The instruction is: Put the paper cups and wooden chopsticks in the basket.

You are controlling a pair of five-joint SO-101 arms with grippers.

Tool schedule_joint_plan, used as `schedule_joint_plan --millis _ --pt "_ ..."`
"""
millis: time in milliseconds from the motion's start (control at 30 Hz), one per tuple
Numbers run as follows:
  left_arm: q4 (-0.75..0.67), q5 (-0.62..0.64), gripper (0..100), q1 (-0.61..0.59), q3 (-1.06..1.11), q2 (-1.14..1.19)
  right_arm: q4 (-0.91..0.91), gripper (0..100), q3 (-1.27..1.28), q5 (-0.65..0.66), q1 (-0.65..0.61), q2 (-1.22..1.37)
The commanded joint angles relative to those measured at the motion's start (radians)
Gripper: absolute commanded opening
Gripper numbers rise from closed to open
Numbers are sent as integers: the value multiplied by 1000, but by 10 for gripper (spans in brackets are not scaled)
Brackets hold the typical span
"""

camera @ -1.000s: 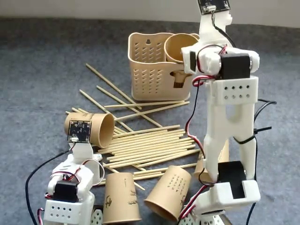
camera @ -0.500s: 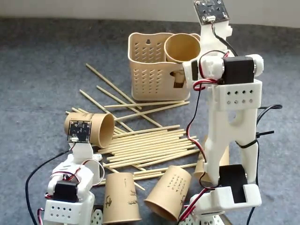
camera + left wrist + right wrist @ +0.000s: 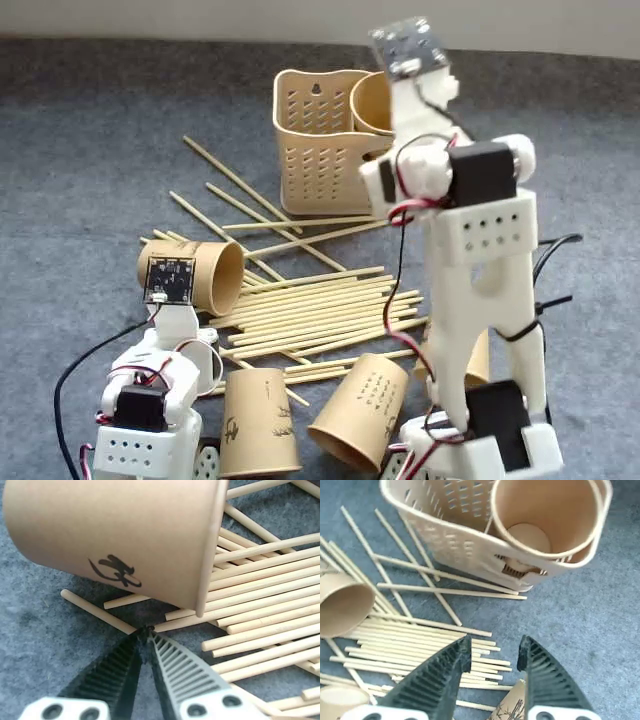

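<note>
**A:** Where do we log the basket (image 3: 320, 150)?

**B:** Upper middle of the high view, upright on the grey carpet (image 3: 90, 130). We see one paper cup (image 3: 372, 100) standing inside at its right end, mouth up.

**A:** Chopsticks?

**B:** We put the wooden chopsticks (image 3: 320, 312) loose on the carpet. The main bundle is mid-frame, and a few strays cross just below the basket.

**A:** Other cups?

**B:** A sideways cup (image 3: 205, 275) lies at middle left, touching the bundle's left end. At bottom middle we have a cup on its side and, just beside it, a tipped cup (image 3: 360, 408). We can make out a further cup (image 3: 478, 355) at lower right, mostly hidden behind the right arm (image 3: 480, 260).

**A:** Left gripper (image 3: 146, 630)?

**B:** Clenched, tips touching, nothing between them. It sits low over the carpet, right at the end of one stray chopstick and near the sideways cup's rim.

**A:** Right gripper (image 3: 495, 647)?

**B:** Released, jaws well apart, empty. We see it held up above the carpet, with the basket and the bundle below it.
</note>
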Motion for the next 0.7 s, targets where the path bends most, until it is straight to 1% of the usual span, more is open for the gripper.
schedule_joint_plan --millis 0,100,267,367,400,500,567,600,667 --pt "-8 5 13 12 19 -8 10 159 97 32 -61 -139" --pt "-9 5 14 12 16 -8 -25 159 200 31 -65 -213" --pt "-8 5 14 8 -25 -10 -133 159 424 28 -65 -334" --pt "57 5 14 -2 -65 -10 -214 159 561 25 -64 -437" --pt "83 5 14 -2 -88 -10 -245 159 607 5 -61 -472" --pt "98 3 13 -42 -119 -10 -329 159 753 -46 -53 -556" --pt "97 2 14 -79 -134 -10 -381 159 845 -49 -50 -596" --pt "97 -6 14 -79 -154 -10 -401 159 883 -49 -48 -607" --pt "106 -95 14 -81 -200 -10 -440 159 952 -55 -21 -624"
